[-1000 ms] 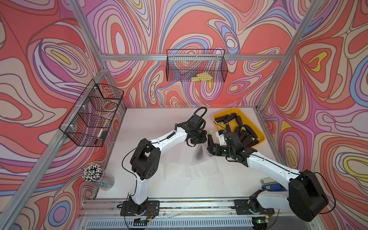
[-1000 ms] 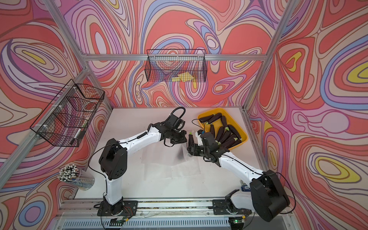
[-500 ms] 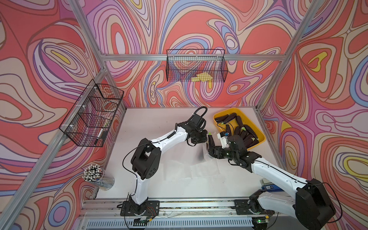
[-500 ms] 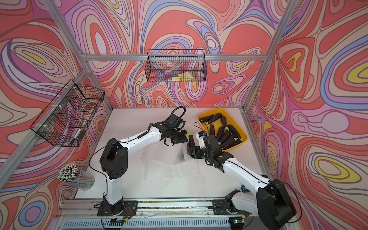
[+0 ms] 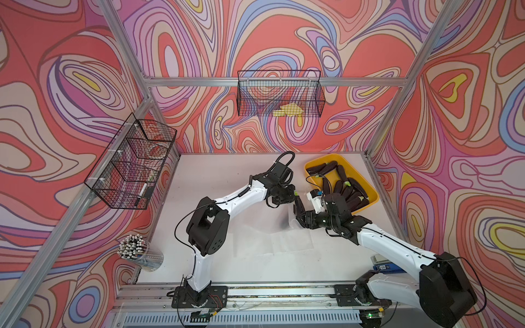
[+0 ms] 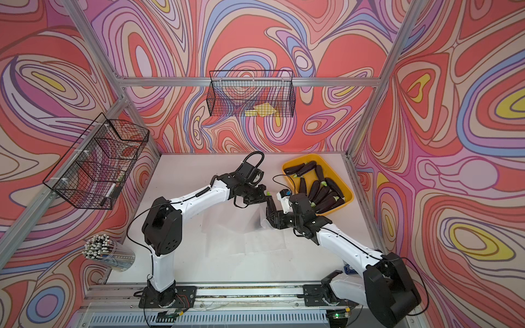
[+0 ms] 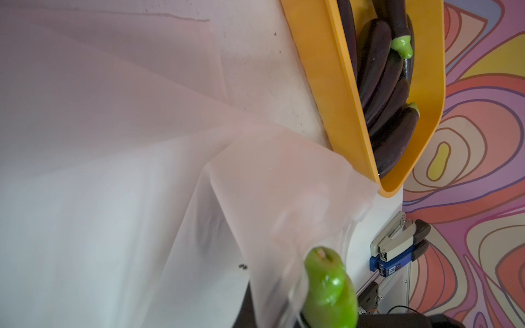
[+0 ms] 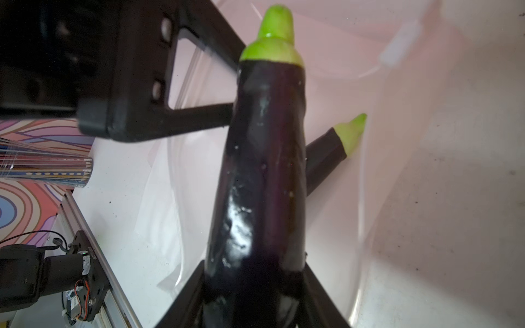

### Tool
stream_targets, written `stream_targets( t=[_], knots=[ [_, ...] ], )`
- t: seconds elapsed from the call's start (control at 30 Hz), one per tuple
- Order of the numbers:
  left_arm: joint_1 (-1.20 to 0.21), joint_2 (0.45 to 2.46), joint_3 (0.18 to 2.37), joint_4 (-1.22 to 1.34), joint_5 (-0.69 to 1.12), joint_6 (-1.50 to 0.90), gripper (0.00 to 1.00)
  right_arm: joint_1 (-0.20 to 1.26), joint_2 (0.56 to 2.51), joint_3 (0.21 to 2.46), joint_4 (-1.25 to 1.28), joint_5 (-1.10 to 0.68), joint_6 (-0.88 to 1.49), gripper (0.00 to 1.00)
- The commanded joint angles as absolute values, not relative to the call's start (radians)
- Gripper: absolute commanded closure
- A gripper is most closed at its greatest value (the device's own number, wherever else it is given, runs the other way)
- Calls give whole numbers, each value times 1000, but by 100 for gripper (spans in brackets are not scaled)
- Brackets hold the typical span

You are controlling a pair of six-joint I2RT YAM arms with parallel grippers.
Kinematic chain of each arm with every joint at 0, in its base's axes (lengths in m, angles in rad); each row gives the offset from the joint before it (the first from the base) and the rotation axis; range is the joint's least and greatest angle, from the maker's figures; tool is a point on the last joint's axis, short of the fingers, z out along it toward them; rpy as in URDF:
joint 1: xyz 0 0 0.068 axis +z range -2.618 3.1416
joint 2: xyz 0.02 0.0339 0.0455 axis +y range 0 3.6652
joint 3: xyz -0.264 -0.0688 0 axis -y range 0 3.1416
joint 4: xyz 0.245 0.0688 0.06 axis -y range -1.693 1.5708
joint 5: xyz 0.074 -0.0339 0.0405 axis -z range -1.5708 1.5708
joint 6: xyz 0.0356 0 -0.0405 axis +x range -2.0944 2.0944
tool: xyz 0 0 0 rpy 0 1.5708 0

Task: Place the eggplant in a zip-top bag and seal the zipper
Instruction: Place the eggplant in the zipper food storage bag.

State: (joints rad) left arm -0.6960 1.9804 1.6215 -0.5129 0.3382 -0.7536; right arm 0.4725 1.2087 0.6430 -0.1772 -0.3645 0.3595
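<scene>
The white worktop carries a translucent zip-top bag, which lies mostly flat. One side of its mouth is raised off the surface near the yellow tray of spare eggplants. The left gripper sits at that raised edge with its jaws clenched tight on the bag's rim. Facing it, just beside it, the right gripper has its jaws grasping the eggplant by the thick dark end. The body runs out past the fingertips, and the green stem points towards the left gripper and the bag mouth. The stem tip is at the lifted film, and the eggplant hangs clear of the worktop. In the right wrist view a second, smaller eggplant shape shows behind it. I cannot tell whether that one lies inside the bag.
</scene>
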Motion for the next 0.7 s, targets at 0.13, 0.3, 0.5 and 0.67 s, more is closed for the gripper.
stream_targets(
  t=[0.13, 0.3, 0.5, 0.67],
  knots=[
    [-684, 2021, 1680, -535, 357, -734, 100, 471, 1154, 621, -125, -416, 342, 62],
    [-683, 2017, 1684, -536, 354, -728, 100, 472, 1159, 620, -128, -401, 339, 62],
    [-671, 1992, 1660, -519, 353, -733, 100, 471, 1209, 643, -173, -388, 346, 63],
    [-669, 1955, 1641, -507, 321, -725, 100, 471, 1274, 661, -196, -377, 385, 64]
  ],
)
